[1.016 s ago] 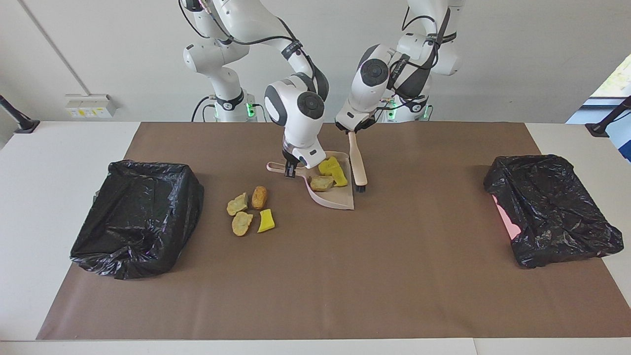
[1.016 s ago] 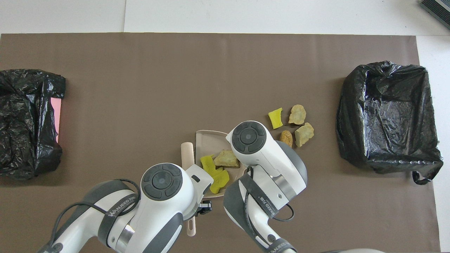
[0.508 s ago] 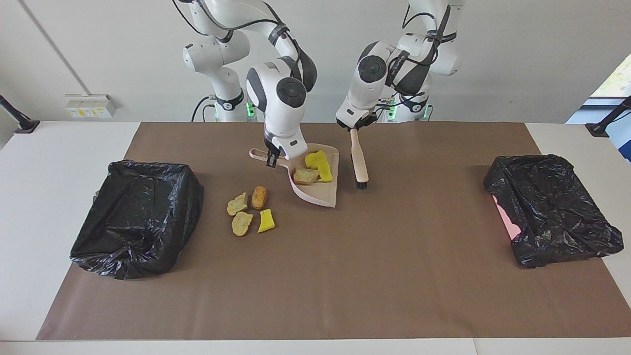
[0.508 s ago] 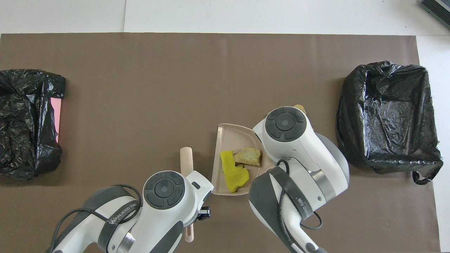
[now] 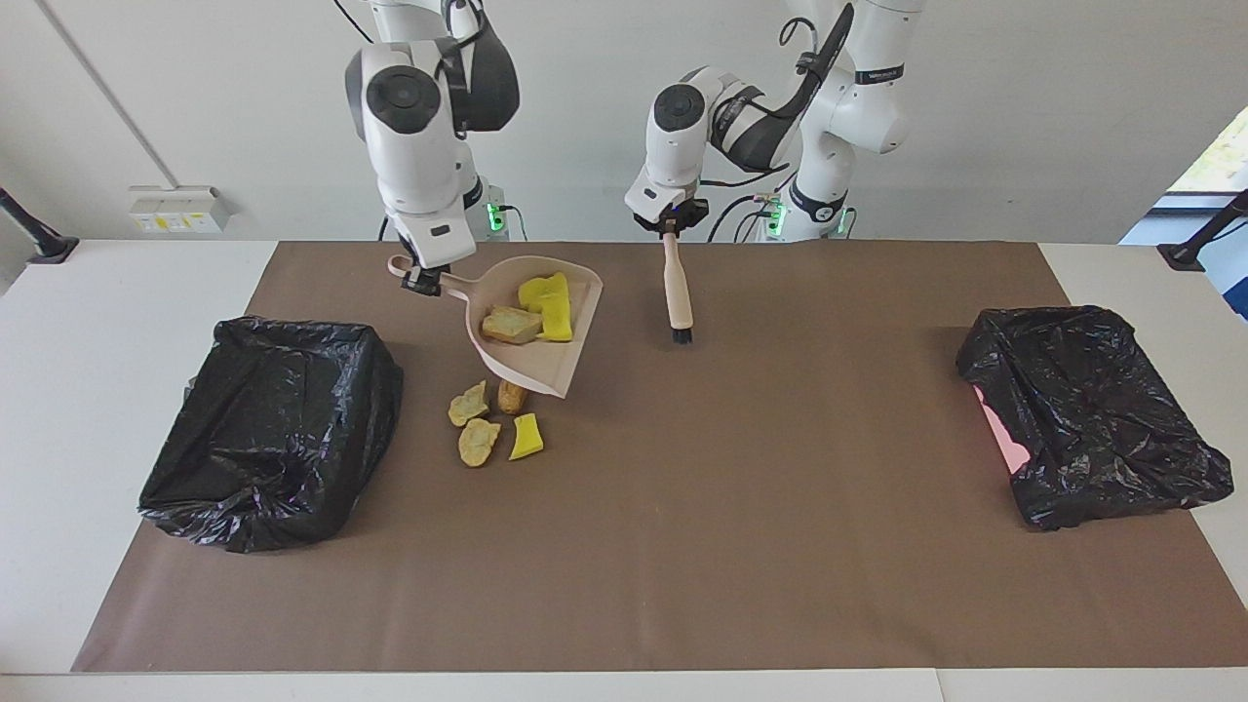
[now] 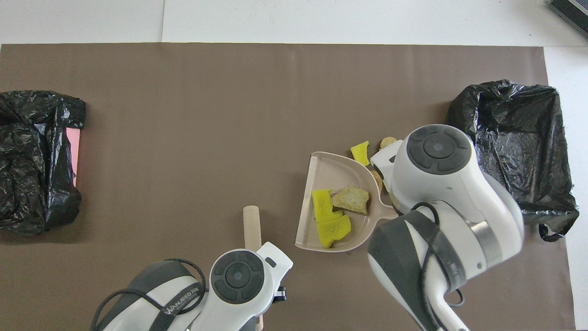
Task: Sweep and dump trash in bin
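My right gripper [image 5: 424, 281] is shut on the handle of a beige dustpan [image 5: 531, 363], held up in the air and tilted. In the pan [image 6: 330, 170] lie two yellow foam bits [image 5: 546, 292] and a tan chunk [image 5: 510, 325] of trash. Under the pan's lip, several more trash lumps rest on the brown mat: tan chunks [image 5: 471, 404] and a yellow bit [image 5: 526, 437]. My left gripper [image 5: 670, 229] is shut on a wooden brush [image 5: 677, 297], which hangs bristles down above the mat. The wrists hide both grippers in the overhead view.
A bin lined with a black bag [image 5: 273, 429] stands open at the right arm's end of the table, beside the loose trash. A second black-bagged bin [image 5: 1087, 409] with pink showing sits at the left arm's end. The brown mat [image 5: 682, 546] covers the table's middle.
The right arm has lifted the loaded dustpan off the mat and carried it toward the right arm's end, over the loose trash. The left arm has drawn the brush back.
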Controlling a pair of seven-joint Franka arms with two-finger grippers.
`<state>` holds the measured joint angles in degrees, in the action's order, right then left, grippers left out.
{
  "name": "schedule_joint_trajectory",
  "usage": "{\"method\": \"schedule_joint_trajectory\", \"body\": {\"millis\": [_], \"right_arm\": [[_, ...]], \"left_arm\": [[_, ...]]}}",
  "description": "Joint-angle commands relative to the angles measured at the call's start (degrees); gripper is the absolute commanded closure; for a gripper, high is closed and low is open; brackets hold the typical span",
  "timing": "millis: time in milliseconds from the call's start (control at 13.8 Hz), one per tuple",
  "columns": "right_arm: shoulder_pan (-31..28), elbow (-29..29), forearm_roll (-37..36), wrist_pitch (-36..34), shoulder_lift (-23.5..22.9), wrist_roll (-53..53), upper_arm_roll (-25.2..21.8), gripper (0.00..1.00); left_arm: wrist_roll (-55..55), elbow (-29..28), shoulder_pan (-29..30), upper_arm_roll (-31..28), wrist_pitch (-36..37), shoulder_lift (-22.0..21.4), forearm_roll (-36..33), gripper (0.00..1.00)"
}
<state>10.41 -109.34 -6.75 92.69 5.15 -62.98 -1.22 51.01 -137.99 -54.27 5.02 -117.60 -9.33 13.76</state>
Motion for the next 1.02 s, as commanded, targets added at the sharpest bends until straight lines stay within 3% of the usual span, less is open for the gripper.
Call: {"method": "schedule_joint_trajectory", "body": {"millis": [0,145,290,435,653,798,871,943], "right_arm": [[-9.93,3.86,-0.72,-1.37,-0.84,-7.85,0.43,1.0],[-16.26,5.97,-2.2,-0.5,-2.51,-7.95,0.34,1.0],[-20.67,5.98,-10.35,5.71,-3.56,-8.48,0.34,1.0],[-26.47,7.2,-13.02,10.82,-7.5,-12.84,0.25,1.0],[-30.79,18.42,-14.51,13.04,-16.55,-22.08,0.17,1.0],[-29.93,18.29,-18.45,13.22,-16.84,-24.38,0.34,1.0],[-29.57,16.54,-22.04,14.0,-16.23,-27.61,0.78,1.0],[-29.13,16.0,-25.56,16.53,-16.22,-30.69,1.04,1.0]], "left_arm": [[3.4,-4.22,-4.34,-0.72,-3.87,-3.16,-0.05,1.0],[3.22,-4.4,-5.4,-0.72,-4.22,-2.72,1.26,1.0],[2.79,-5.19,-5.41,-0.72,-4.83,-2.72,2.5,1.0],[2.26,-6.15,-5.41,-0.72,-6.94,-2.54,3.2,1.0],[1.29,-6.68,-5.32,-0.72,-7.3,-2.54,3.38,0.99],[0.94,-6.68,-4.88,-0.72,-7.3,-2.36,3.38,0.86],[-0.19,-6.6,-4.7,-0.81,-7.12,-2.19,3.46,0.73],[-0.64,-6.16,-4.53,-0.81,-6.86,-1.84,3.38,0.45]]}}
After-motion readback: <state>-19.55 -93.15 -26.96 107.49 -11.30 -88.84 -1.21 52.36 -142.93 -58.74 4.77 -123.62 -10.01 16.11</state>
